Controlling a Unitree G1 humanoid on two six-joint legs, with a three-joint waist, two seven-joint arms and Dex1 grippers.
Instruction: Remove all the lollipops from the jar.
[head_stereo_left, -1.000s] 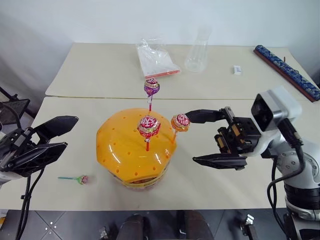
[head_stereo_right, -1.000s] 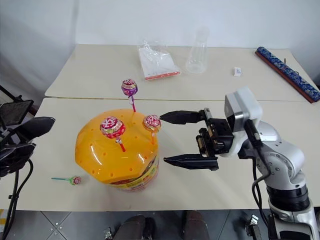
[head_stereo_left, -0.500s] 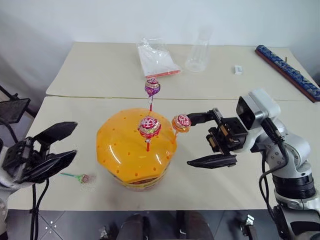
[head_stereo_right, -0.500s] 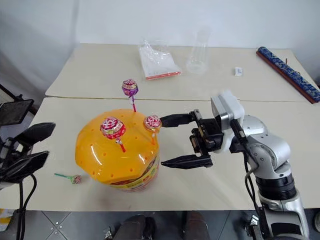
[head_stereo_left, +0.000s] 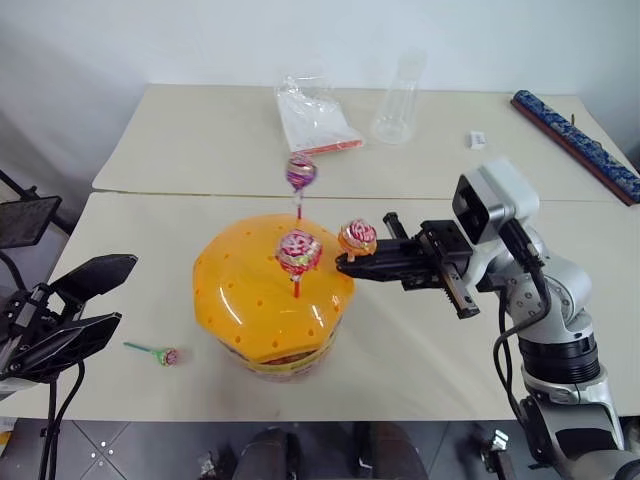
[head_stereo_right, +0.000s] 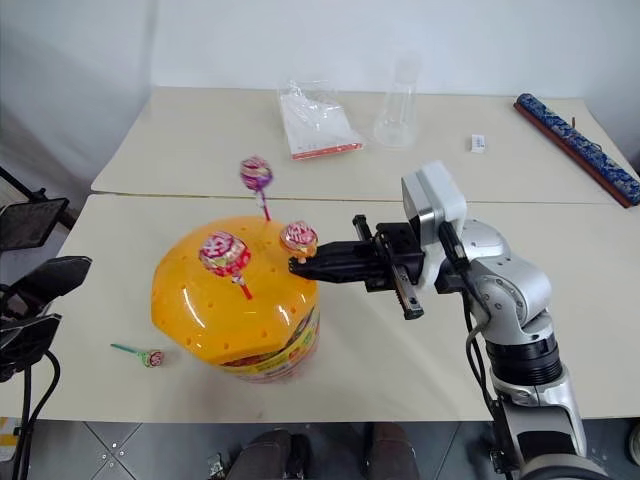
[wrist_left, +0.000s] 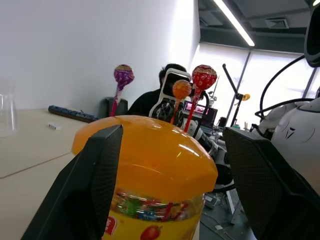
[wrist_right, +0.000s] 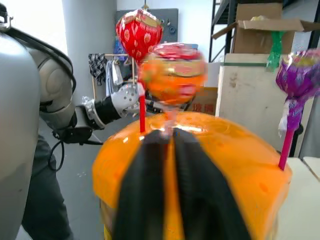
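The jar (head_stereo_left: 262, 300) stands near the table's front with its glossy orange dome lid. Three lollipops rise from the lid on their sticks: a purple one (head_stereo_left: 300, 172) at the back, a red one (head_stereo_left: 298, 250) in the middle and an orange-wrapped one (head_stereo_left: 357, 237) on the right side. My right gripper (head_stereo_left: 342, 266) reaches in from the right and is shut on the stick just under the orange-wrapped lollipop (wrist_right: 172, 80). Another lollipop (head_stereo_left: 164, 355), on a green stick, lies on the table left of the jar. My left gripper (head_stereo_left: 95, 300) hangs open to the left of the jar, apart from it.
A clear plastic bag (head_stereo_left: 312, 118), a tall clear cup (head_stereo_left: 398, 100) and a small white item (head_stereo_left: 477, 140) lie on the far table. A long dark blue strip (head_stereo_left: 575, 140) runs along the right edge. A seam (head_stereo_left: 180, 193) separates the two tables.
My right gripper has slid left to the jar and shut its wide-open fingers on the stick of the orange-wrapped lollipop. The left gripper has stayed open.
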